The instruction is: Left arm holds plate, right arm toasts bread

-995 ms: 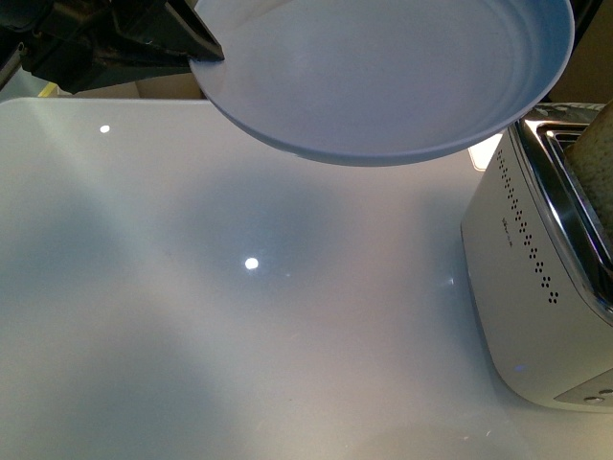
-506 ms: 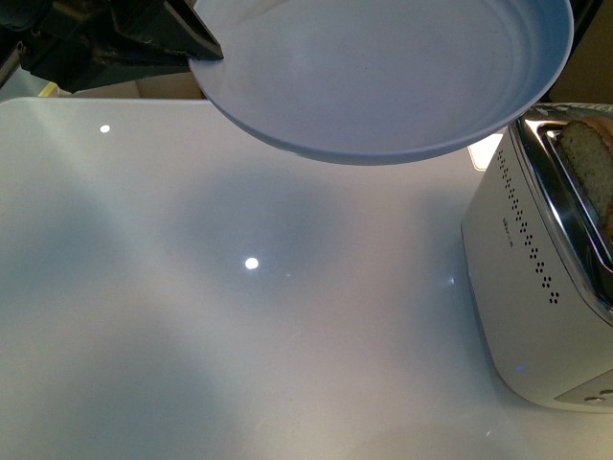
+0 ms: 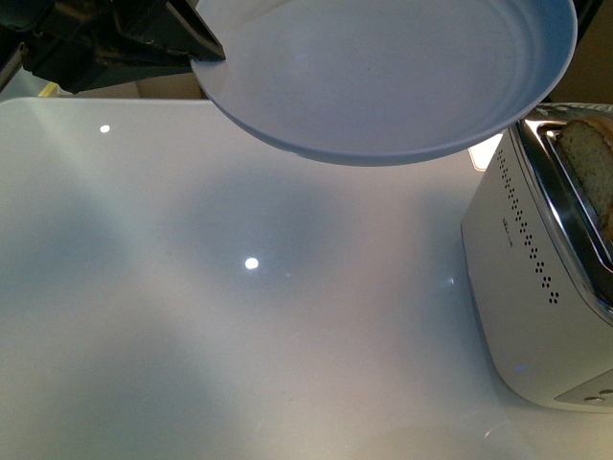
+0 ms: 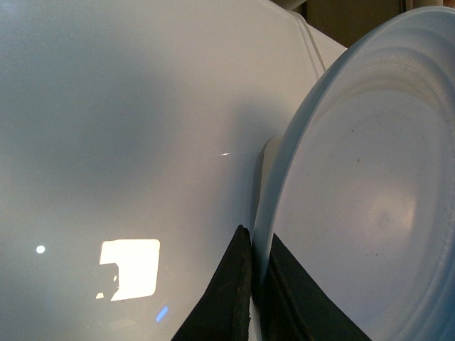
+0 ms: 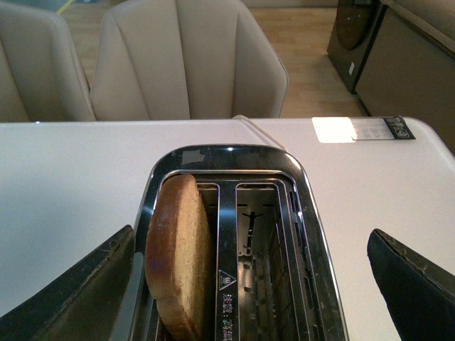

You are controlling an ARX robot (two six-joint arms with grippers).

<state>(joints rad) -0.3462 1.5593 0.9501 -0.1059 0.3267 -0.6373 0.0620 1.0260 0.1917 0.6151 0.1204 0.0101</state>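
Left claw (image 4: 257,234) clamps round pale-blue plate (image 3: 383,77) over glossy white table (image 3: 144,316); right claw (image 5: 250,231), spread, above chrome toaster (image 5: 313,234); beige chairs (image 5: 188,60) beyond

Glossy plate (image 3: 383,77), mirror-polished metal toaster (image 5: 234,160) top, coarse-crumbed bread (image 5: 178,249).

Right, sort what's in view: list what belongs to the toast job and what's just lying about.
Job: plate clamped in left gripper; bread in toaster; open right gripper.
Lying about: beige chairs, paper label, dark cabinet.
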